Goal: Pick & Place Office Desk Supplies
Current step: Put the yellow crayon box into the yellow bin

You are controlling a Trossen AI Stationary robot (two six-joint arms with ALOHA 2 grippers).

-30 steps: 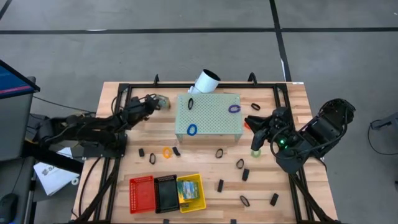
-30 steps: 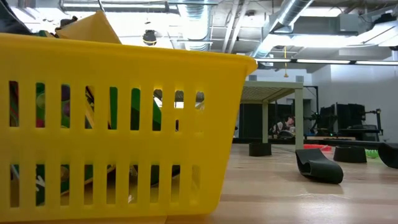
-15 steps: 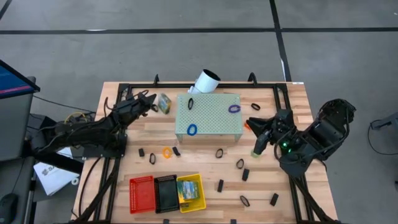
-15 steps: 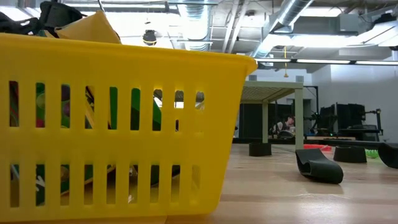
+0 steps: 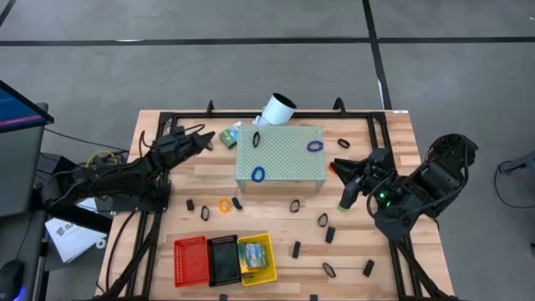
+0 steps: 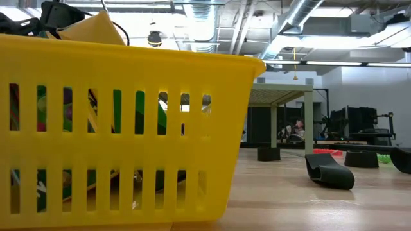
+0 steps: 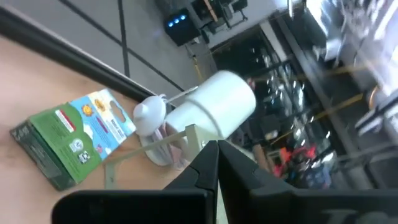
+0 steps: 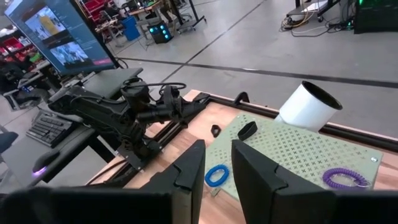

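While one printed crayon box (image 5: 255, 257) already sits in the yellow slotted plastic basket (image 5: 268, 243) at 6 o'clock, most supplies remain loose on the wooden tabletop (image 5: 386, 150): black clips (image 5: 322, 220) and coloured loops (image 5: 224, 203), so the job looks early. Left gripper (image 5: 206, 138), fingers clenched and empty, points at a green-sided crayon box (image 5: 231, 135) lying at 11 o'clock; right gripper (image 5: 341, 165) waits at 3 o'clock, fingers partly parted, apparently holding nothing.

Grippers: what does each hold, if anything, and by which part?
Nothing is held. The left gripper is shut empty, the crayon box lying apart on the table. The right gripper is open, nothing between its fingers.
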